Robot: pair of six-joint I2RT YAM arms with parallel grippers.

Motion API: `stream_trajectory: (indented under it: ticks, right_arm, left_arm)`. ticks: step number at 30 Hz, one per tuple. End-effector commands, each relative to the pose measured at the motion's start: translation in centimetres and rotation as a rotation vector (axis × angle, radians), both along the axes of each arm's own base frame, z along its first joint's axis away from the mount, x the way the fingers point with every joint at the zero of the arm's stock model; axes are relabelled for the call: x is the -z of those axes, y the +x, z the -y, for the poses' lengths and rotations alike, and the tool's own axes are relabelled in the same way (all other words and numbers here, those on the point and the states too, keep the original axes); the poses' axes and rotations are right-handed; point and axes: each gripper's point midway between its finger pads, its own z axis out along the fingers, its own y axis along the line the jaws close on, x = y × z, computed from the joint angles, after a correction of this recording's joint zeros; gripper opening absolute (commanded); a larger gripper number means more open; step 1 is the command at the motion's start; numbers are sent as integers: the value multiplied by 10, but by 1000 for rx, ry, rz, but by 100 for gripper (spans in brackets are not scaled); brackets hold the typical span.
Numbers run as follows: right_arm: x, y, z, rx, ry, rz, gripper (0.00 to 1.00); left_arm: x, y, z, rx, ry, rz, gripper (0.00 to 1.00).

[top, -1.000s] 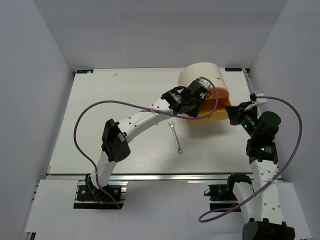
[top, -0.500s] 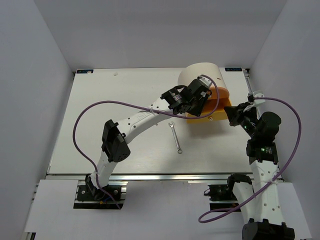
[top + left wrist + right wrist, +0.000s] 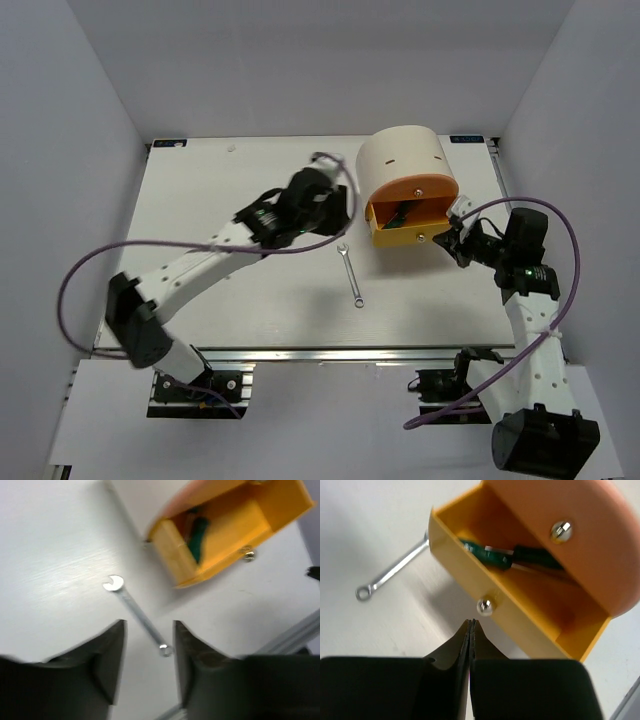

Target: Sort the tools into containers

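Drawer (image 3: 405, 232): standing open.
Screwdrivers (image 3: 487, 554): lying inside the drawer; count unclear.
Wrench (image 3: 135, 611): lying outside, just beside the drawer, awaiting sorting.
Left gripper (image 3: 148, 627): pointing toward the wrench, fingers apart, empty.
Right gripper (image 3: 471, 624): facing the drawer front, fingers together, empty.

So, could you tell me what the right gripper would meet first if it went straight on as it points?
Most likely the front wall of the open yellow drawer, at or just beside its metal stud: the shut right gripper points almost at it. How near is unclear.
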Motion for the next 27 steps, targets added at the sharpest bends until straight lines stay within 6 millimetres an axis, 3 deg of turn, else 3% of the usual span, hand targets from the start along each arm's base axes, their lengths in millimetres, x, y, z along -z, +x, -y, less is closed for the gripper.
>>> stream_trajectory:
  ticks: [1, 2, 3, 5, 6, 14, 19, 27]
  right_arm:
    - [26, -9, 12, -67, -191, 22, 0]
    - [34, -5, 17, -55, -221, 12, 0]
    - [39, -3, 19, -54, -232, 1, 0]
    - [53, 0, 23, -66, -263, -40, 0]
    - [59, 1, 23, -67, -270, -53, 0]
    - [80, 53, 25, -16, -278, -15, 0]
    - [71, 94, 25, 52, -197, -3, 0]
    - [48, 131, 3, 12, -113, 33, 0]
  left_arm:
    - [-47, 0, -35, -110, -289, 60, 62]
    - [-24, -7, -46, -140, -271, 30, 66]
    - [-34, -13, -58, -168, -299, 59, 68]
    - [-15, -20, -71, -207, -291, 31, 72]
    - [-18, -23, -77, -219, -309, 38, 72]
    - [13, -28, -88, -316, -369, -9, 81]
    - [25, -25, -89, -359, -362, -42, 83]
    - [29, -25, -87, -361, -376, -51, 84]
